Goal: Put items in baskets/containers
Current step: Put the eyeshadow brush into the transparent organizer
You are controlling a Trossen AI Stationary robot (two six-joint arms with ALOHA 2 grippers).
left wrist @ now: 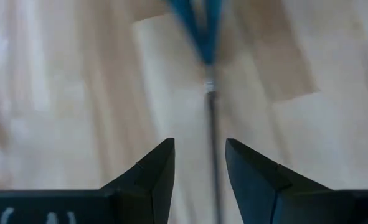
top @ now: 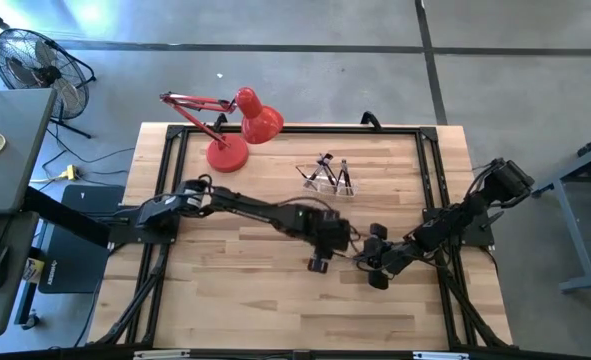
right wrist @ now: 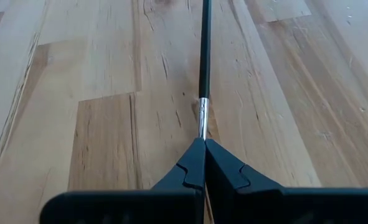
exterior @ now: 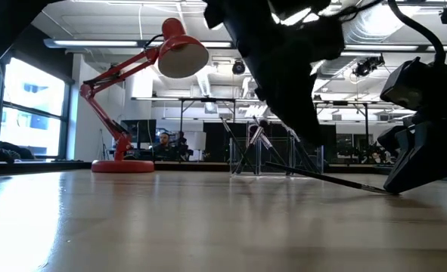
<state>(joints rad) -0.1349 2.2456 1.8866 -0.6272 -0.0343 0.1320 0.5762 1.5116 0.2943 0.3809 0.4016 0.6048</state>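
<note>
A thin brush (right wrist: pixel 204 62) with a dark handle and a silver ferrule runs across the middle of the table between my two grippers. My right gripper (right wrist: pixel 204 142) is shut on it and shows in the high view (top: pixel 367 262). My left gripper (left wrist: pixel 199 144) is open, one finger on either side of the brush's handle (left wrist: pixel 212 118); I see no touch. In the high view it (top: pixel 320 263) stands just left of the right gripper. The clear holder (top: pixel 327 178) stands farther back, with several brushes sticking up out of it. My right gripper pinches the brush's silver ferrule (right wrist: pixel 202 121) between its two fingertips. It comes from the table's right, slanting down, and the handle runs straight on from the fingertips toward my left gripper. Whether the handle's free end rests on the table I cannot tell.
A red desk lamp (top: pixel 237 130) stands at the table's far left, its shade pointing toward the holder. A black frame (top: pixel 275 130) runs round the tabletop. Bare wood (top: pixel 255 300) lies along the near side. In the low view a person (exterior: pixel 162 143) shows in the room beyond.
</note>
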